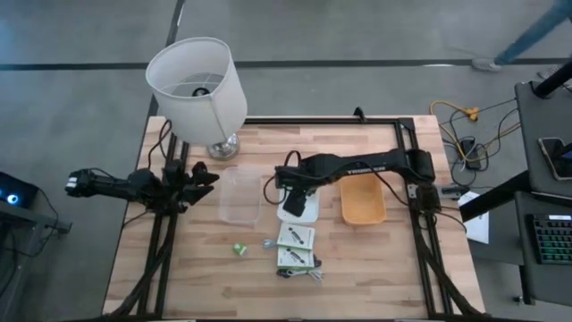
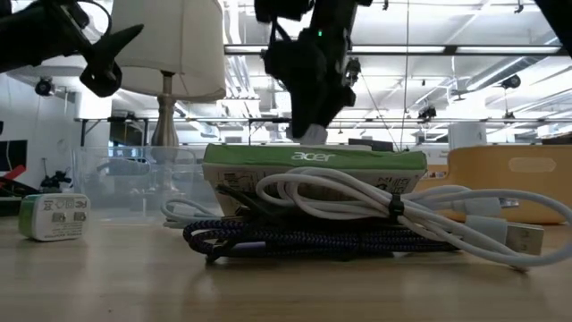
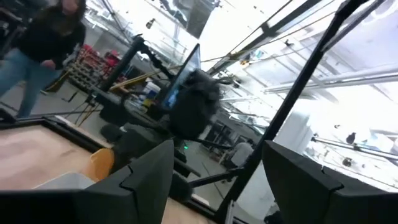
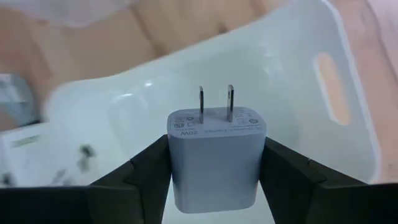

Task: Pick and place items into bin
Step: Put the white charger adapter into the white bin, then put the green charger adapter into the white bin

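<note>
**Right tool carrying a charger over the white tray**

My right tool [image 4: 214, 171] is clamped on a white plug-in charger [image 4: 216, 158], one finger on each flank, prongs pointing away from the wrist. Through the right wrist camera the charger hangs above a white tray [image 4: 323, 37]; the high view puts the tool [image 1: 290, 199] over that tray [image 1: 308, 213], between the clear bin [image 1: 239, 196] and the orange bin [image 1: 363, 199].

I judge the step in hand to be the carry: the item is lifted but not yet released. Which container is meant I cannot say from the task wording. The next move calls for centring the charger inside the chosen walls, lowering it, then parting the fingers.

Still on the tabletop [image 1: 375, 268]:
- two white packets [image 1: 296, 247], near the tray
- a bundle of cables [image 2: 357, 219] against the packets
- a small green-and-white piece [image 1: 239, 249], apart from the rest

My left tool [image 1: 198, 179] waits at the tabletop's left edge beside the lamp [image 1: 197, 80], fingers spread, holding nothing.
</note>
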Controlling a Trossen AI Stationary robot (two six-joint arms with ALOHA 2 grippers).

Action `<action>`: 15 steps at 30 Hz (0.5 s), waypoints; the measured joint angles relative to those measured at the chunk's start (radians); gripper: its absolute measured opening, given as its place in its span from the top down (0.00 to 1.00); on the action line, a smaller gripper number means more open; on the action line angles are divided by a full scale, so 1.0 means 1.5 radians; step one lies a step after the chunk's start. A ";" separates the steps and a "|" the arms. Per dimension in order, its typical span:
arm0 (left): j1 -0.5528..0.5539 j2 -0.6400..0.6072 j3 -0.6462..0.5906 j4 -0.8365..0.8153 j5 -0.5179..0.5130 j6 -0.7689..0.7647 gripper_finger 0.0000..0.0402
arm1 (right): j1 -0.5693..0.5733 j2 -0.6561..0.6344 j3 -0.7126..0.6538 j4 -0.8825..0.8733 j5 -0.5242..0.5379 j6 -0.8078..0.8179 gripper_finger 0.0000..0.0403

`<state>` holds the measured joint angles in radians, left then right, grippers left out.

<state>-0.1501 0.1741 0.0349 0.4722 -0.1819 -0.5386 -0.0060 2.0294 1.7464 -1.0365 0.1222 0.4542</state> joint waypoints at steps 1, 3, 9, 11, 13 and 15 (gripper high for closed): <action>0.000 0.001 0.000 0.001 -0.001 0.003 0.43 | -0.004 0.003 0.000 -0.004 0.001 -0.006 0.49; 0.000 0.004 0.000 -0.001 -0.005 0.004 0.43 | -0.009 0.009 0.000 -0.015 -0.002 -0.017 0.44; 0.000 0.005 0.000 0.014 -0.011 0.001 0.43 | -0.015 0.010 0.000 -0.023 -0.017 -0.046 0.27; 0.000 0.004 0.000 0.028 -0.034 0.001 0.43 | -0.015 0.008 0.000 -0.022 -0.016 -0.047 0.22; 0.000 0.004 0.000 0.039 -0.055 -0.002 0.43 | -0.011 -0.003 0.005 -0.023 -0.009 -0.049 0.20; 0.000 0.004 0.000 0.055 -0.074 0.001 0.43 | -0.006 -0.022 0.016 -0.018 0.016 -0.049 0.19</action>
<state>-0.1501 0.1802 0.0351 0.5552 -0.2925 -0.5366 -0.0144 1.9963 1.7707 -1.0637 0.1456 0.3809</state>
